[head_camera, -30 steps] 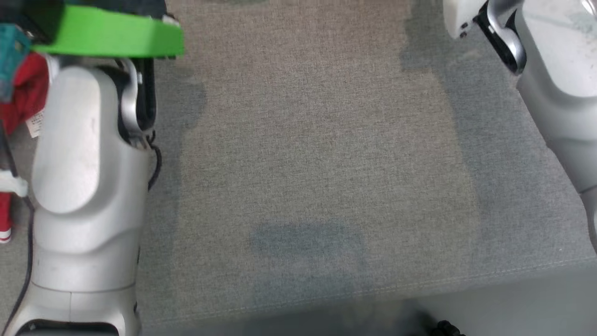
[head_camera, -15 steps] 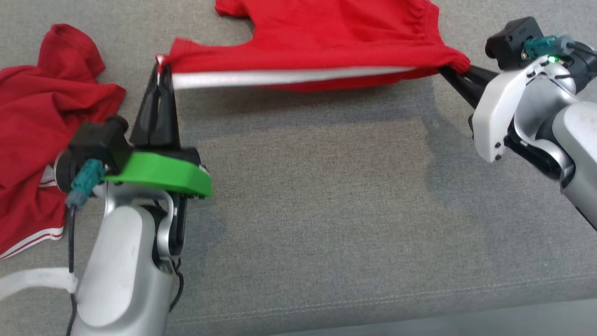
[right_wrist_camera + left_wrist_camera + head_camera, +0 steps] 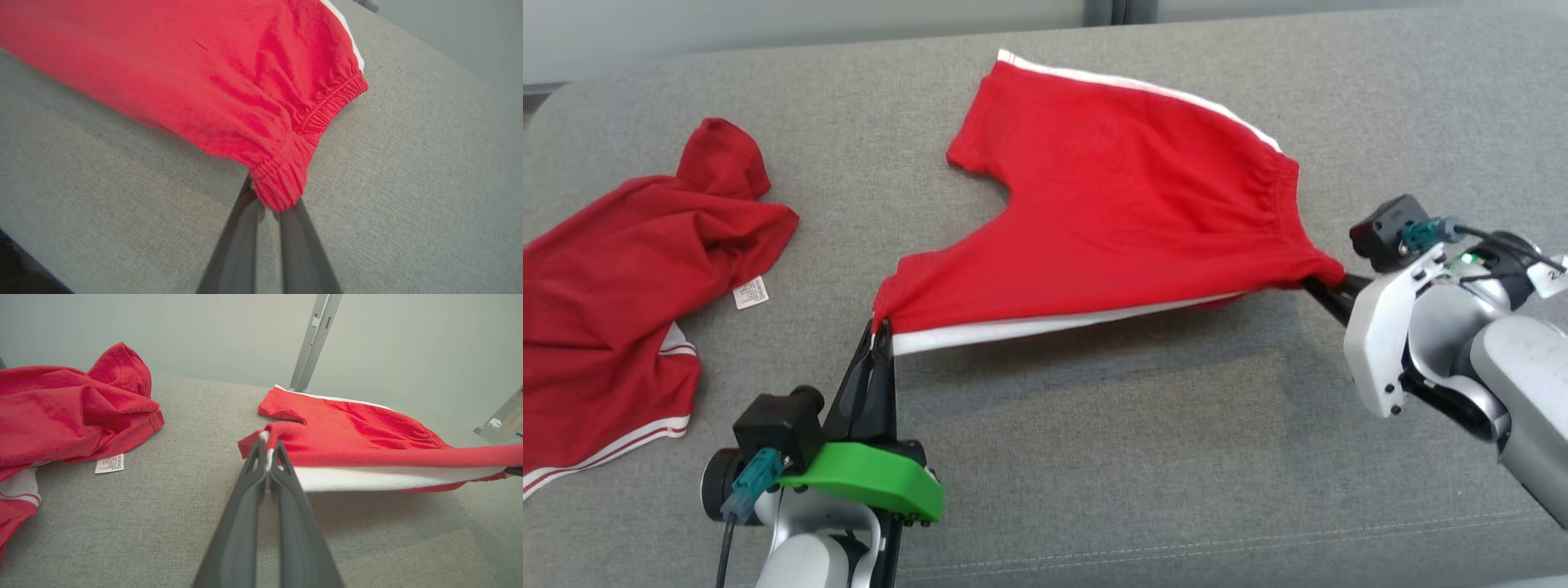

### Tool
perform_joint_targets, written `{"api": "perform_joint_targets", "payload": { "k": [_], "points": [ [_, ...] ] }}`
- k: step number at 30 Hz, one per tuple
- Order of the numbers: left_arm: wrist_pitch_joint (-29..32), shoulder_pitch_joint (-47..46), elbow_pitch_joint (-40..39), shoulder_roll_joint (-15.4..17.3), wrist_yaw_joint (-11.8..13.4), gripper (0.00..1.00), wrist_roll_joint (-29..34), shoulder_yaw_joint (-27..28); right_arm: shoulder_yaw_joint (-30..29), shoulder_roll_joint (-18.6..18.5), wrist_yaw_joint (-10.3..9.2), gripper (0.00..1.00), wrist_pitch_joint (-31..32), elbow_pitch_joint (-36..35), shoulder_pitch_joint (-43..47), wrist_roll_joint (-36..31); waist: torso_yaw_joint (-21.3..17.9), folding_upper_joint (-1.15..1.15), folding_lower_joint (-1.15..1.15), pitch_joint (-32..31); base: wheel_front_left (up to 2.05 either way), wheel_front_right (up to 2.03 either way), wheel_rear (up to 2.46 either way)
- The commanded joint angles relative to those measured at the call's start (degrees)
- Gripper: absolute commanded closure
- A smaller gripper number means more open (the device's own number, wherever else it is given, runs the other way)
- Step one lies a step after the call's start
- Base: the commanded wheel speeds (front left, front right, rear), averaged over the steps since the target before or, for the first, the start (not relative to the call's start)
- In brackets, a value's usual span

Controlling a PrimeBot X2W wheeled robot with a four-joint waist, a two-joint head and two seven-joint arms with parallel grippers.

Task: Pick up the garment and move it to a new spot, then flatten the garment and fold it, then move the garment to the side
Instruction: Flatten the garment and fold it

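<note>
**Item 1, red shorts** (image 3: 1127, 204): white stripe down each side, gathered waistband. We find them at the middle of the grey cushion (image 3: 1094, 474). The far leg lies flat. The near edge is lifted clear and drawn taut between our two grippers, with a shadow beneath it.

**Item 2, left gripper** (image 3: 880, 333): jaws clenched on the hem corner of the near leg, where the white stripe ends. In our left wrist view the cloth sits pinched at the very tips.

**Item 3, right gripper** (image 3: 1315, 286): jaws clamped on the end of the waistband. In our right wrist view the bunched elastic folds over the tips.

**Item 4, red shirt** (image 3: 629, 269): a crumpled heap with white-striped trim, at the left of the cushion and well apart from the shorts. Its white label (image 3: 751, 292) is turned out onto the cushion.

**Item 5, metal post** (image 3: 314, 339): upright beyond the cushion's far edge.
</note>
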Motion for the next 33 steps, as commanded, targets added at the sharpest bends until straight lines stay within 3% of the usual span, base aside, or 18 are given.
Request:
{"api": "perform_joint_targets", "payload": {
  "k": [1, 10, 16, 23, 33],
  "points": [
    [0.3, 1.3, -0.7, 0.7, 0.5, 1.0, 0.3, 0.3, -0.4, -0.1, -0.12, 1.0, 0.5, -0.3, 1.6, 0.4, 0.3, 0.0, 0.01, -2.1, 0.0, 0.0, 0.0],
    [4.1, 7.0, -7.1, 2.5, 2.7, 1.0, 1.6, -1.1, -1.1, -0.6, -0.11, 1.0, 3.9, -5.7, 9.4, 1.3, -1.1, 0.0, 0.01, -4.2, 0.0, 0.0, 0.0],
    [4.8, 3.4, -7.5, 3.3, 2.2, 1.0, 2.4, -1.4, -4.8, 2.4, -0.1, 1.0, 2.4, -8.4, 12.4, 2.6, -2.3, 0.0, 0.01, -3.3, 0.0, 0.0, 0.0],
    [6.9, -10.5, 0.7, 2.6, 0.3, 1.0, 3.8, -2.3, -9.6, 8.2, -0.1, 1.0, 0.6, -8.3, 11.0, 4.9, -3.2, 0.0, 0.01, 0.4, 0.0, 0.0, 0.0],
    [6.1, -28.9, 16.7, 0.6, 0.9, 1.0, 3.2, -0.8, -13.1, 15.1, -0.1, 1.0, -1.3, -3.6, 6.3, 6.9, -6.0, 0.0, 0.01, 6.1, 0.0, 0.0, 0.0]
  ]
}}
